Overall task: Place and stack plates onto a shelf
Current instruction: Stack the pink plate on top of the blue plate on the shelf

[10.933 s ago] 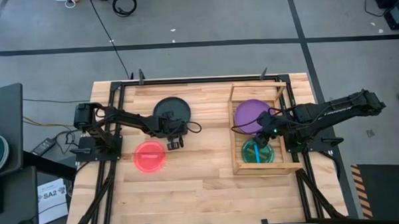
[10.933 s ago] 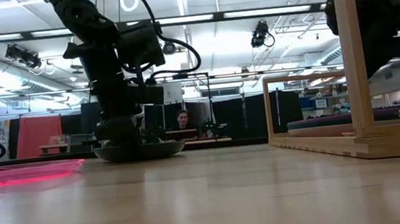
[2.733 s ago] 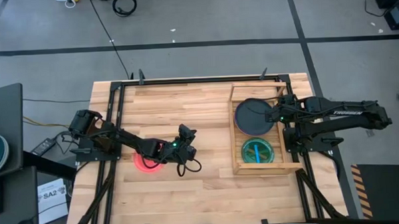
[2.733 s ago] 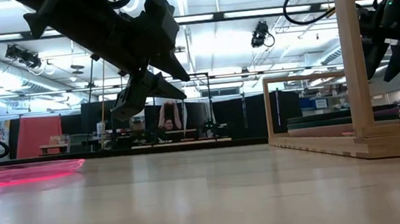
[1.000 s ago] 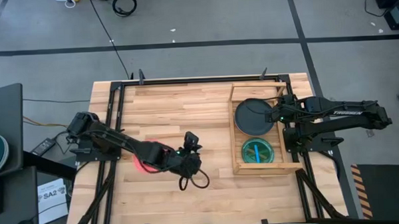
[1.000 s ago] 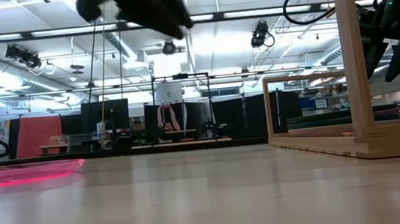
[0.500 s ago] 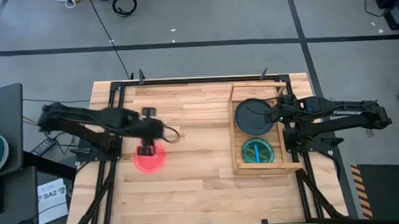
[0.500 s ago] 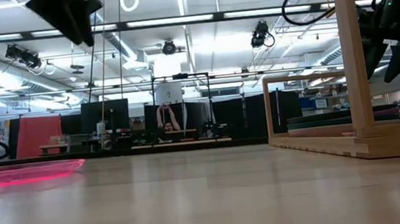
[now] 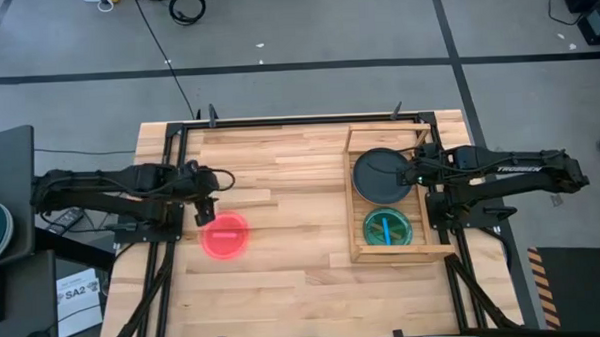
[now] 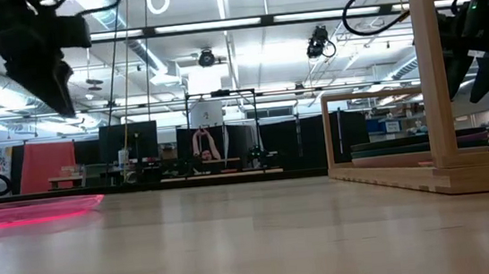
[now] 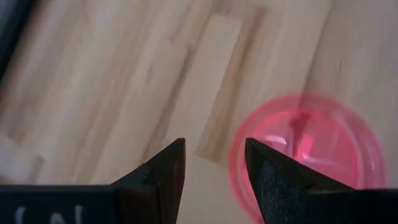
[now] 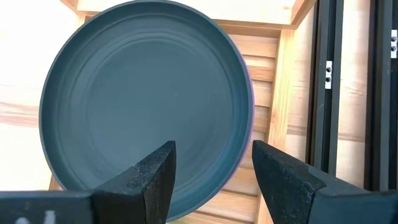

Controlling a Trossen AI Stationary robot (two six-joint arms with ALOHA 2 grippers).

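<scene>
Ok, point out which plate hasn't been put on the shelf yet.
The red-pink plate, lying on the bare tabletop beside the left gripper. The dark teal plate and green plate already sit inside the shelf.

Shelf (image 9: 359,254): light-wood rack, table's right side.
Dark teal plate (image 9: 380,176): flat in shelf's far half, atop a purple plate (image 12: 250,99).
Green plate (image 9: 387,227): near half.
Red-pink plate (image 9: 225,235): flat on tabletop, left.

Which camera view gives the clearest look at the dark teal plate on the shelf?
The right wrist view: the dark teal plate fills it from above, with a purple edge peeking out beneath. The high view shows it small in the shelf. The low view catches only a thin edge-on sliver behind the rail. The left wrist view misses it.
</scene>
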